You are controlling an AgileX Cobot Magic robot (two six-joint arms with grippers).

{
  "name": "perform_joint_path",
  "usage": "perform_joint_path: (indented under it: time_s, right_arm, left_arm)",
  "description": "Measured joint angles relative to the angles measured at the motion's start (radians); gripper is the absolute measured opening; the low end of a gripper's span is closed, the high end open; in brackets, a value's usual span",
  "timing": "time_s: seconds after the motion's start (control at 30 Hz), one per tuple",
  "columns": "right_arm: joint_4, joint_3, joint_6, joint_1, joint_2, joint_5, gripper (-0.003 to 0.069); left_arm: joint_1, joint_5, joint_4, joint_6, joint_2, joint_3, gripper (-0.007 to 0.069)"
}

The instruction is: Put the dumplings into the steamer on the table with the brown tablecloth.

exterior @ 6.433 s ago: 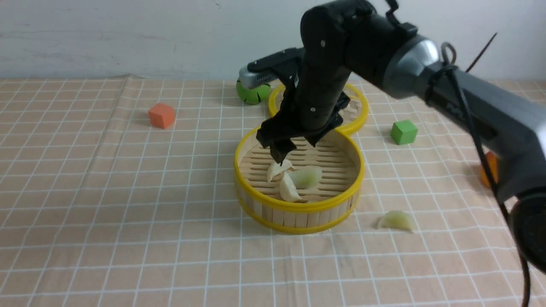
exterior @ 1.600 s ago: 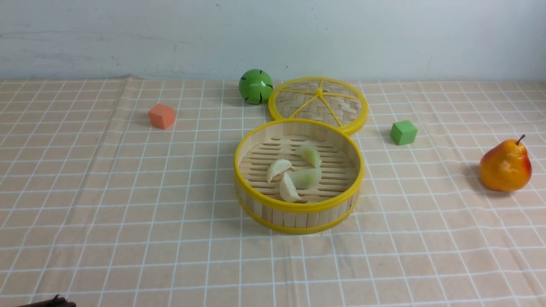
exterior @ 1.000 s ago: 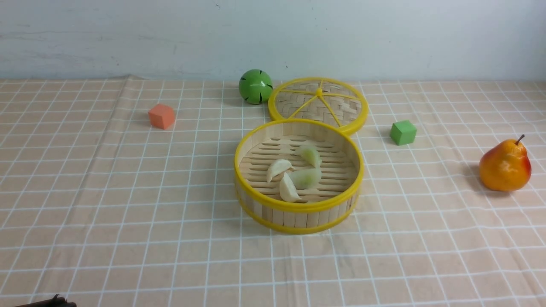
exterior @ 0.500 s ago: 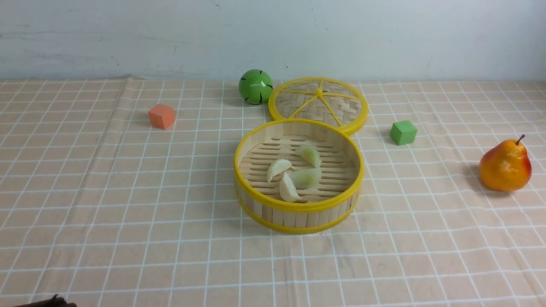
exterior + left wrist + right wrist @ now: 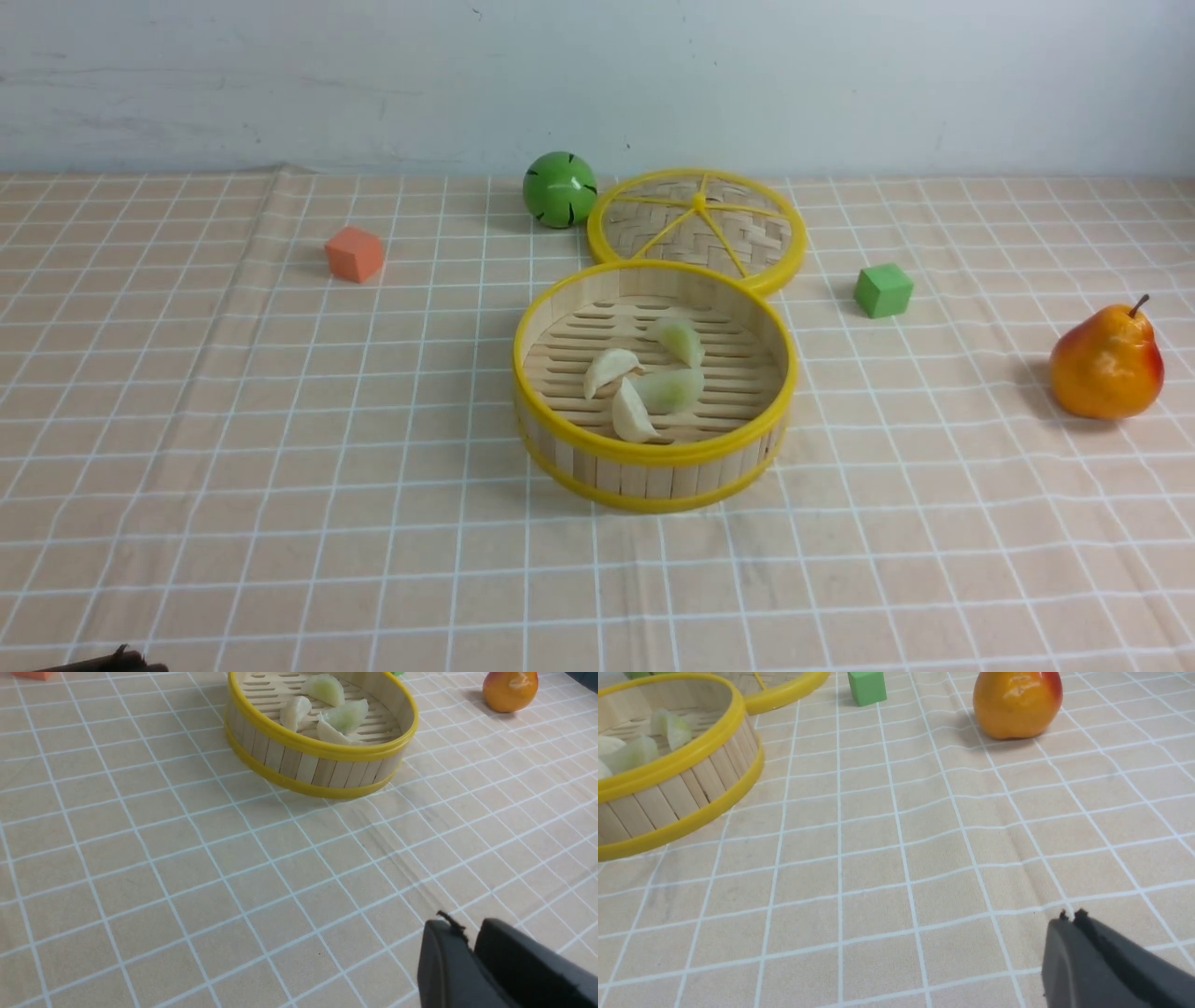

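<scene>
All four dumplings (image 5: 644, 378) lie inside the steamer (image 5: 653, 457), which stands near the middle of the table (image 5: 233, 467) on the brown tablecloth (image 5: 934, 560). Two white ones and two green ones are close together on the slatted floor. The left gripper (image 5: 469, 938) is held well above bare cloth, well apart from the steamer; its jaws look almost together with nothing between them. The right gripper (image 5: 1071, 917) is pressed together and holds nothing, also over bare cloth.
</scene>
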Motion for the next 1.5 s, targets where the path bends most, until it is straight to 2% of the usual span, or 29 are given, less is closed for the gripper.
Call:
perform_joint_path:
  time_s: [0.67, 0.8, 0.87, 0.9, 0.97, 1.0, 1.03, 1.13, 1.33, 1.5]
  right_arm:
    - [0.001, -0.001, 0.001, 0.000, 0.000, 0.000, 0.0001]
    - [0.001, -0.001, 0.001, 0.000, 0.000, 0.000, 0.0005]
    - [0.001, -0.001, 0.001, 0.000, 0.000, 0.001, 0.0007]
    - [0.001, -0.001, 0.001, 0.000, 0.000, 0.001, 0.0008]
    - [0.001, -0.001, 0.001, 0.000, 0.000, 0.001, 0.0010]
    - [0.001, -0.001, 0.001, 0.000, 0.000, 0.001, 0.0011]
    - [0.001, -0.001, 0.001, 0.000, 0.000, 0.001, 0.0011]
    - [0.001, -0.001, 0.001, 0.000, 0.000, 0.001, 0.0013]
    - [0.001, -0.001, 0.001, 0.000, 0.000, 0.001, 0.0018]
    - [0.001, -0.001, 0.001, 0.000, 0.000, 0.001, 0.0021]
  left_arm:
    - [0.000, -0.011, 0.013, 0.000, 0.000, 0.016, 0.0092]
    - [0.015, -0.104, 0.019, 0.000, -0.004, 0.081, 0.0092]
    - [0.078, -0.244, 0.006, 0.000, -0.017, 0.138, 0.0074]
    - [0.092, -0.257, 0.003, 0.000, -0.023, 0.147, 0.0067]
    - [0.188, -0.407, -0.011, 0.000, -0.050, 0.196, 0.0020]
    - [0.205, -0.431, -0.013, 0.000, -0.056, 0.211, 0.0006]
    - [0.275, -0.512, -0.021, 0.000, -0.087, 0.254, -0.0014]
    - [0.400, -0.571, -0.021, 0.000, -0.146, 0.314, -0.0014]
    - [0.590, -0.532, -0.021, 0.000, -0.266, 0.413, -0.0014]
    - [0.666, -0.405, -0.021, 0.006, -0.313, 0.443, -0.0014]
